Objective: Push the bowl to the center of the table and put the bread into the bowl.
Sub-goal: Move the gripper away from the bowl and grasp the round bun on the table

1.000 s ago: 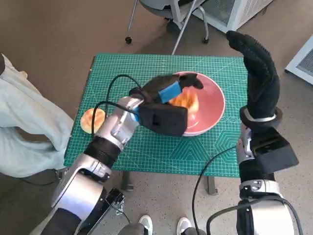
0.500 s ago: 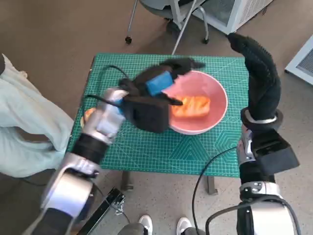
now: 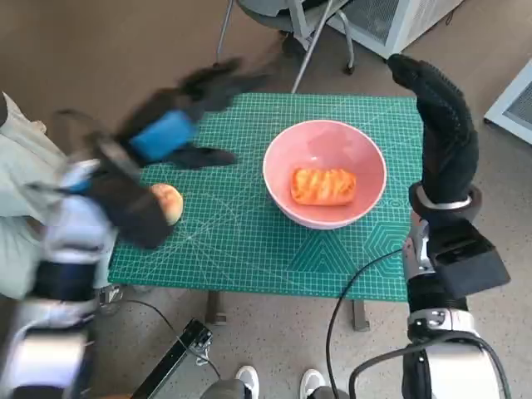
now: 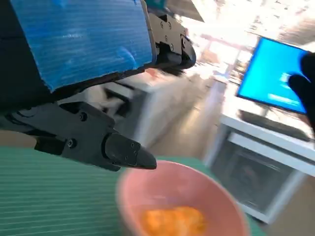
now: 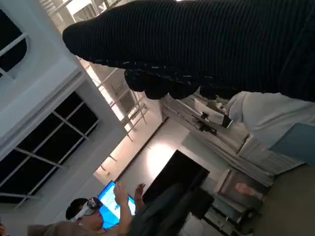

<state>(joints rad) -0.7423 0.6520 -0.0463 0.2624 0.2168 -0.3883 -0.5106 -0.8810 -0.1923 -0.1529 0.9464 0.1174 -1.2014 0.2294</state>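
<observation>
A pink bowl [image 3: 366, 184] stands right of the middle of the green cutting mat [image 3: 241, 241], with an orange bread [image 3: 322, 186] lying inside it. The left wrist view shows the same bowl [image 4: 147, 191] and bread [image 4: 173, 221] below the black fingers [image 4: 98, 145]. A second round bread [image 3: 169, 201] lies near the mat's left edge, partly behind my left forearm. My left hand [image 3: 179, 120] is blurred, raised over the mat's back left part, fingers spread and holding nothing. My right hand [image 3: 440, 125] stands upright beside the table's right edge, fingers straight, empty.
A chair base [image 3: 287, 37] on castors stands behind the table, with a white cabinet [image 3: 399, 17] to its right. A person's pale clothing [image 3: 37, 208] fills the left side. Black cables [image 3: 349, 307] hang at the table's front. A person with raised hands [image 5: 106, 211] appears in the right wrist view.
My left hand let go of the bread in the bowl and swung up and left, away from the bowl. The right hand has stayed in place.
</observation>
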